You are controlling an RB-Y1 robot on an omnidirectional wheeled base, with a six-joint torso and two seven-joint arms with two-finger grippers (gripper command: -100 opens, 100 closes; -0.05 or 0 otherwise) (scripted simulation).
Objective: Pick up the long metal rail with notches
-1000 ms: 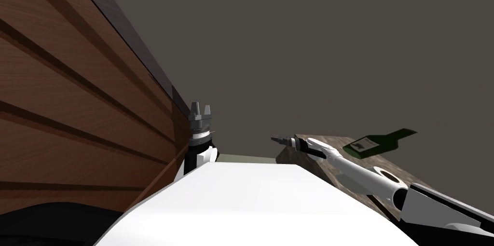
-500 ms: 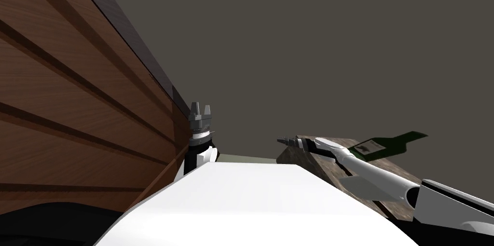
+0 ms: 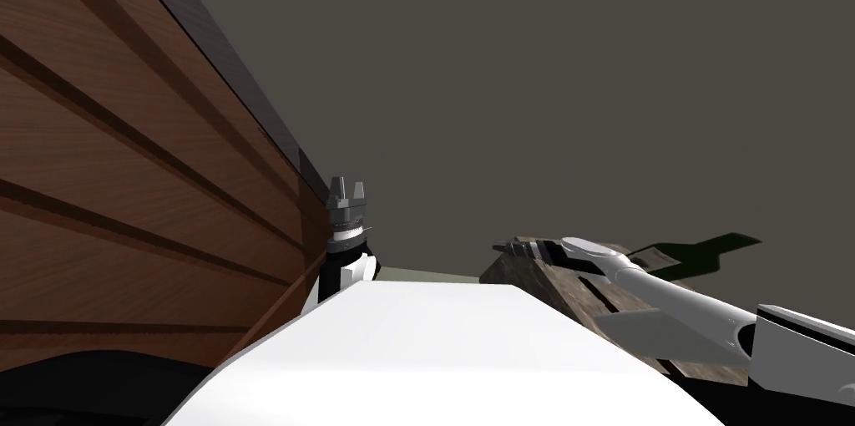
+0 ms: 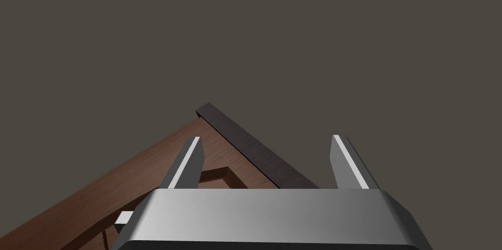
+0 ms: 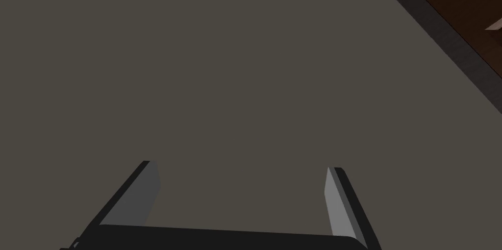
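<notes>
My left gripper (image 3: 347,191) stands upright beside a brown wooden cabinet (image 3: 125,195), and its fingers (image 4: 188,161) are open with nothing between them. In the left wrist view the gripper (image 4: 267,137) points past the cabinet's dark top edge (image 4: 255,151). My right arm reaches out low over a small brown table (image 3: 518,275). Its gripper (image 3: 505,246) sits at the table's far corner. The right gripper (image 5: 242,164) is open and empty, facing a flat dark grey surface (image 5: 220,65).
A dark green bottle (image 3: 710,247) lies on the table behind my right forearm, which partly hides it. The cabinet with its dark top strip (image 3: 250,103) walls off the whole left side. A corner of the cabinet (image 5: 470,2) appears in the right wrist view.
My right arm has swung to the right and lower over the table, and it now covers part of the bottle. The left arm has not moved.
</notes>
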